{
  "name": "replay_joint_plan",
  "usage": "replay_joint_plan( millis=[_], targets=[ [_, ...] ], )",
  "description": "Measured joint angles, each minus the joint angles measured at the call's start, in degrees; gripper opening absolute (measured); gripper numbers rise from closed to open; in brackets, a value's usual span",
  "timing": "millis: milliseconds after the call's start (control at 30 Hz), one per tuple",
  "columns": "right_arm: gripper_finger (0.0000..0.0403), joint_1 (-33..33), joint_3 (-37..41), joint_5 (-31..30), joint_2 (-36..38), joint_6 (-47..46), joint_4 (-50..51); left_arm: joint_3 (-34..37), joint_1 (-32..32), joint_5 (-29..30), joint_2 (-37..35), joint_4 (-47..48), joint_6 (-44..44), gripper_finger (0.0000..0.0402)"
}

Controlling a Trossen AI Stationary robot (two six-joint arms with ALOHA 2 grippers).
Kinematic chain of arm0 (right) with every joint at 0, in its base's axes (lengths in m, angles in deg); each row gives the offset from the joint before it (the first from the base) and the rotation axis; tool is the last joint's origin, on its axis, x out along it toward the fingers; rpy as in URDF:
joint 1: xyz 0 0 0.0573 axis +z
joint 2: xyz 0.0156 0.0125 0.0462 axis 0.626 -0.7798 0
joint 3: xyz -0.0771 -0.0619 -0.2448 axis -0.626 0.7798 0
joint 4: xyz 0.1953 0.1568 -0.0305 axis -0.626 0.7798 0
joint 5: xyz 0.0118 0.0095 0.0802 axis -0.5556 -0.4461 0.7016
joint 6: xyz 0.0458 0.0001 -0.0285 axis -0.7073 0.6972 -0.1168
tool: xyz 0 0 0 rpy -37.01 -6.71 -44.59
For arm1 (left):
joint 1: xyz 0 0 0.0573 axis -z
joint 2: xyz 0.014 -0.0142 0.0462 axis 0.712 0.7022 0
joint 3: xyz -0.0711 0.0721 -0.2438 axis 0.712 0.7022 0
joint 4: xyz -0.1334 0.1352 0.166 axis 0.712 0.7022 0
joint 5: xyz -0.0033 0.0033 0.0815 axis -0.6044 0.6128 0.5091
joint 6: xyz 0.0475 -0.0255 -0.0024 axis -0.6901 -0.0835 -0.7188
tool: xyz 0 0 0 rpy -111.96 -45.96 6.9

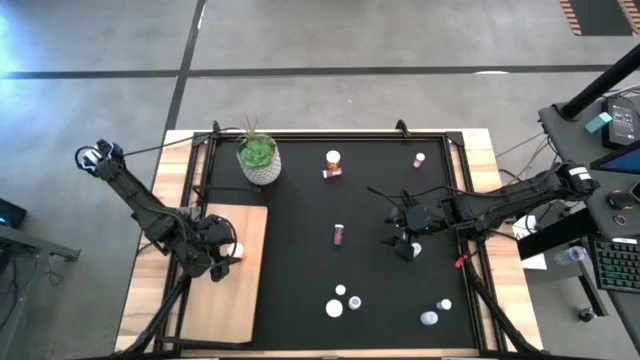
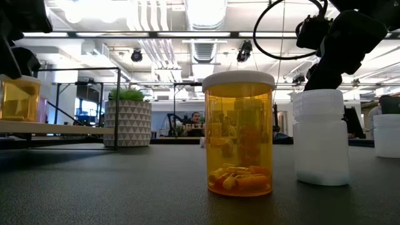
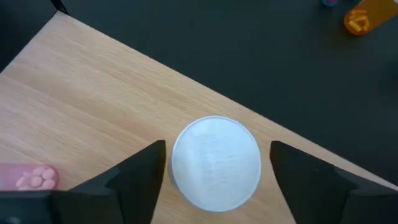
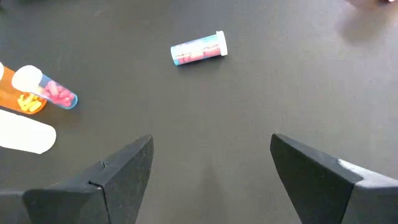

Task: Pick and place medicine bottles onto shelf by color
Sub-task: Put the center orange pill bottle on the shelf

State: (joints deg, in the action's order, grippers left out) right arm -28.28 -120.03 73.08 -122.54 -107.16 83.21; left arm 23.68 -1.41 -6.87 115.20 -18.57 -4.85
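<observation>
The left gripper (image 3: 214, 163) is held spread over the shelf (image 3: 93, 112), its fingers (image 3: 140, 171) flanking, without touching, an upright white-capped bottle (image 3: 216, 162) that stands on the board near its edge with the black mat (image 1: 380, 200). The right gripper (image 4: 208, 165) is held wide open and empty above the mat, near a pink bottle (image 4: 199, 48) lying on its side. Other bottles are scattered across the mat, and a potted plant (image 1: 258, 155) is set at its far corner.

left fingers (image 3: 140, 180) cut off by edge; white-capped bottle's (image 3: 216, 163) colour hidden.
</observation>
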Motion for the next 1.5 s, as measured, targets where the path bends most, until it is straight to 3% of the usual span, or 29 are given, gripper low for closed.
replay_joint_plan(
  millis=[167,567,767,1133,1267,1500],
  targets=[
    [0.0315,0.0,0.0,0.0,0.0,0.0,0.0,-1.8,-0.1,0.0,0.1,0.2,1.5,0.0296],
    [0.0315,0.0,0.0,0.0,0.0,0.0,0.0,-7.3,-0.4,-1.6,1.7,3.2,9.1,0.0298],
    [0.0315,0.0,0.0,0.0,0.0,0.0,0.0,-11.7,-5.0,-2.6,4.7,8.8,9.2,0.0298],
    [0.0315,0.0,0.0,0.0,0.0,0.0,0.0,-23.4,-19.4,-22.8,18.4,20.7,11.2,0.0298],
    [0.0315,0.0,0.0,0.0,0.0,0.0,0.0,-27.7,-22.3,-25.7,24.7,27.9,13.7,0.0298],
    [0.0315,0.0,0.0,0.0,0.0,0.0,0.0,-30.3,-23.4,-27.6,29.2,27.1,21.1,0.0297]
  ],
)
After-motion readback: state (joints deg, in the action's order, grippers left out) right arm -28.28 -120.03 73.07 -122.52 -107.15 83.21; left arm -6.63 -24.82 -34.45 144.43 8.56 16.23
